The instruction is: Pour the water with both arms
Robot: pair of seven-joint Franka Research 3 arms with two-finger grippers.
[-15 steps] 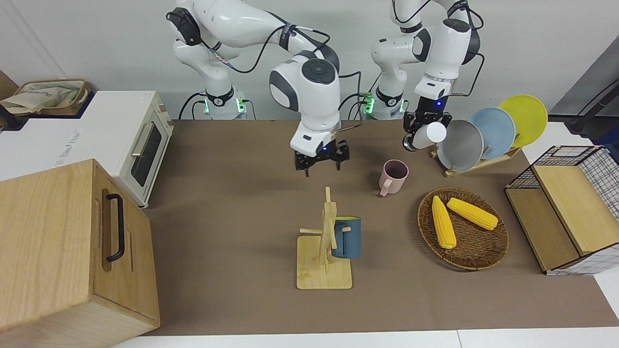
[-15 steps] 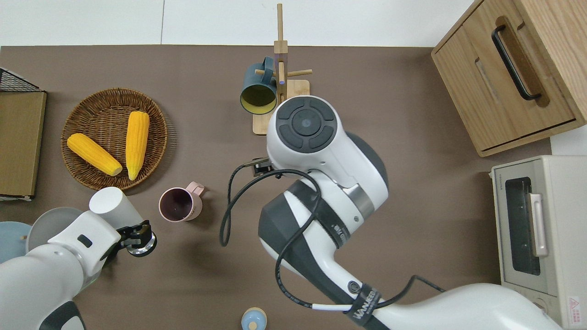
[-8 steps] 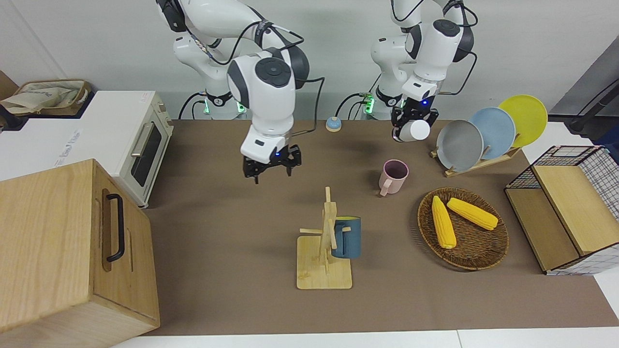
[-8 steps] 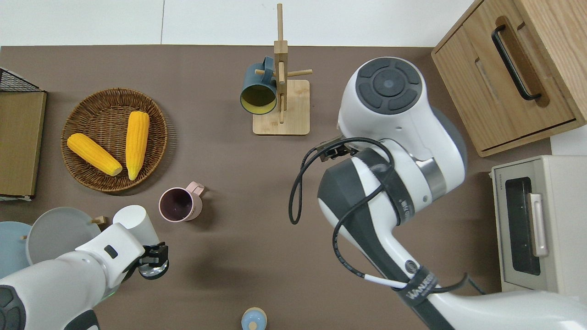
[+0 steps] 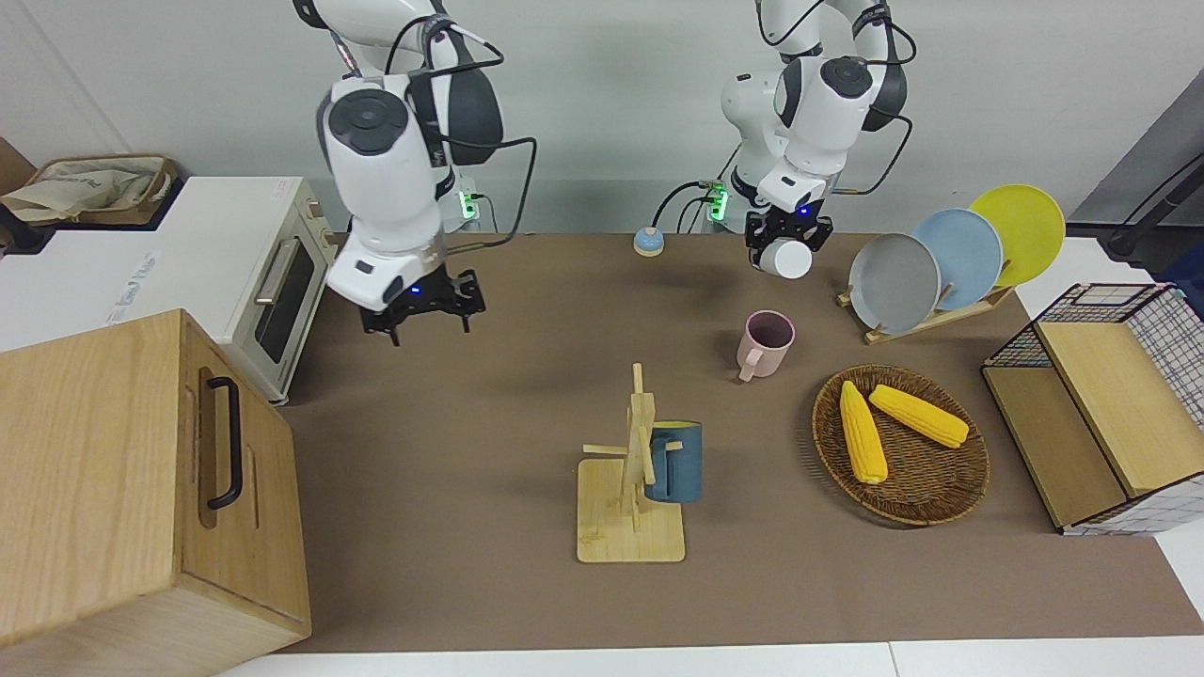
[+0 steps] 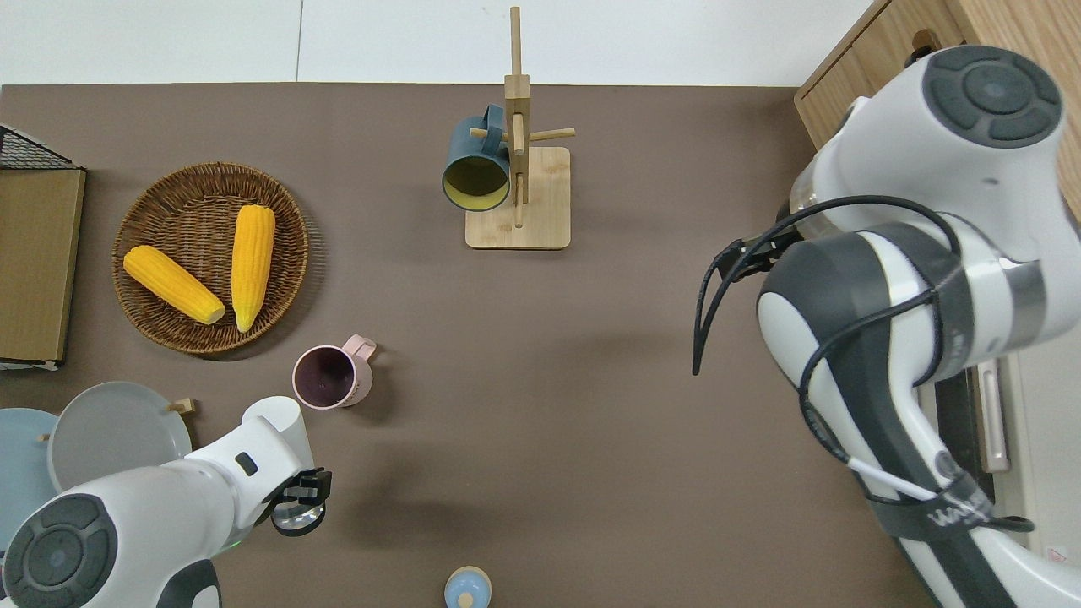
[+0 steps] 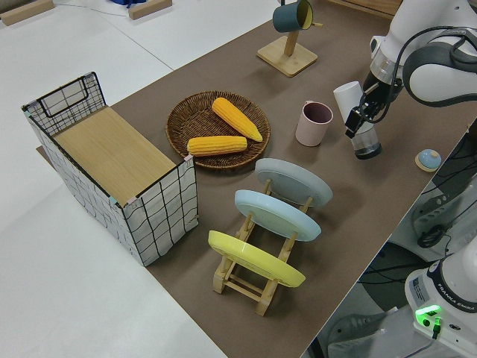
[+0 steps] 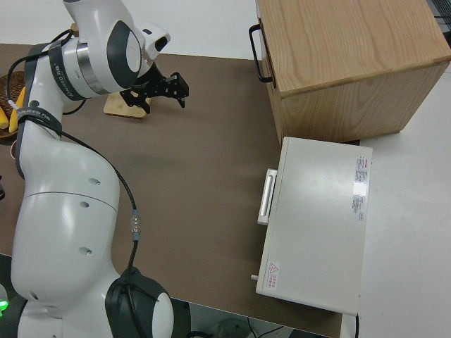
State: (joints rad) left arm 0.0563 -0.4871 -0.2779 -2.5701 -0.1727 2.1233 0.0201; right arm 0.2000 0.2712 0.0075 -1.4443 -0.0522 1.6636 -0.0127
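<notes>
"WANEED" reads on the right arm's cable strap (image 6: 958, 512); right pincer (image 5: 420, 310) spread, empty; left pincer (image 7: 363, 123) pinching a white container (image 7: 366, 142), at the pink mug's (image 6: 328, 377) six o'clock.

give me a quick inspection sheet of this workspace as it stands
surface: brown table, nothing spilled that shows
job's things: pink mug upright on the table; white container held by the left gripper
clutter: blue mug hung on wooden mug tree; two corn cobs in wicker basket; three plates in rack; small blue bell
grippers: left shut on the container; right gripper open, holding nothing
cables: black cables looped along both arms, clear of the table
surroundings: toaster oven, wooden cabinet, wire crate
</notes>
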